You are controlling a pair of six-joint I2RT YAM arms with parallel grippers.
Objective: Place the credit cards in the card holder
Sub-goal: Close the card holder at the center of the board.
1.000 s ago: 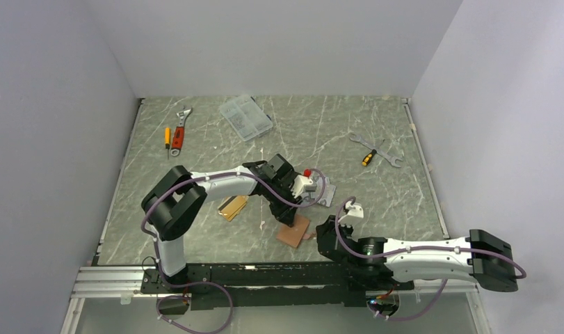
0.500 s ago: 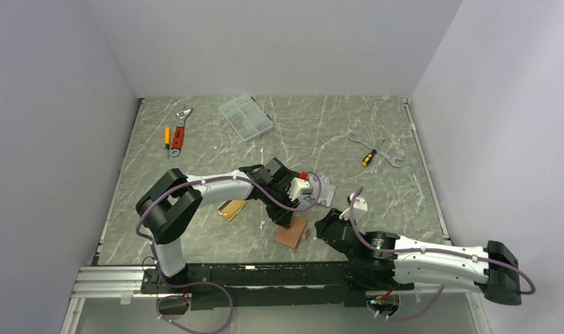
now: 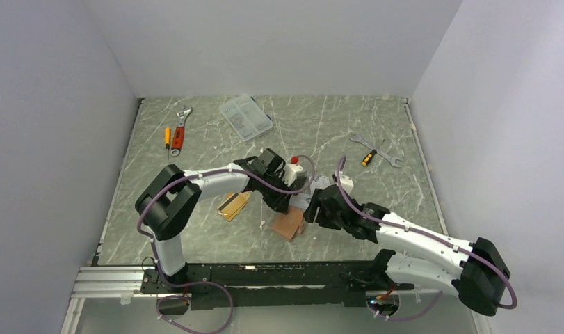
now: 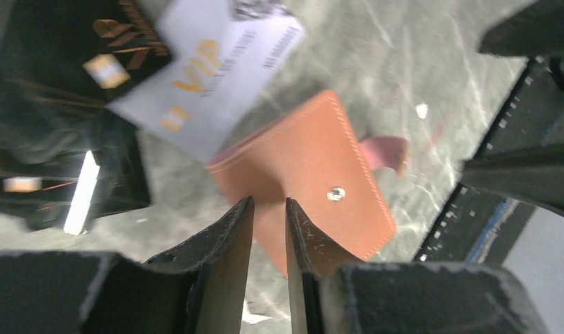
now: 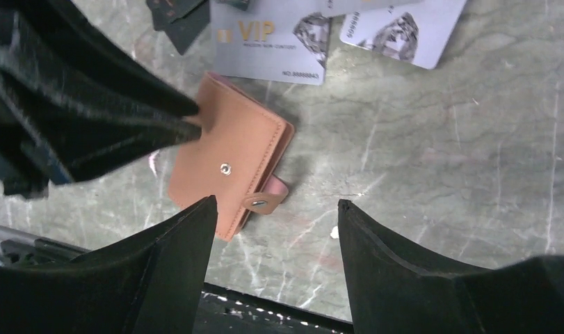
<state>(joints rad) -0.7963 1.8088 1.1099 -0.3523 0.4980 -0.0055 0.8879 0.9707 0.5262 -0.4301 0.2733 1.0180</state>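
Right tool (image 5: pixel 275 203) stands wide open with nothing in it, hanging over the card holder (image 5: pixel 227 163), one finger to either side of the tab end. A second ago its jaws were narrower and it sat back toward the near edge. Since then the right arm has moved a little away from the near edge. The left tool (image 4: pixel 268 202) shows only a slit between its fingers. Its tips meet the card holder's edge on the side away from the tab, but I cannot tell whether it grips that edge. This arm has shifted slightly left. The card holder lies closed, snap stud up and pink tab out, near the middle of the surface on the near-edge side, having crept a little to the left. Two silver-grey cards (image 5: pixel 272 35) lie flat just beyond it, with a dark flat piece (image 4: pixel 70 62) against one of them; in the top view they still show in part between the tools. The orange-gold cards (image 3: pixel 232 206) lie left of the left tool, unmoved. Bare surface shows along the right edge and across the far half between the clear box (image 3: pixel 245 117) and the spanner (image 3: pixel 387 149). Both tools crowd the card holder.
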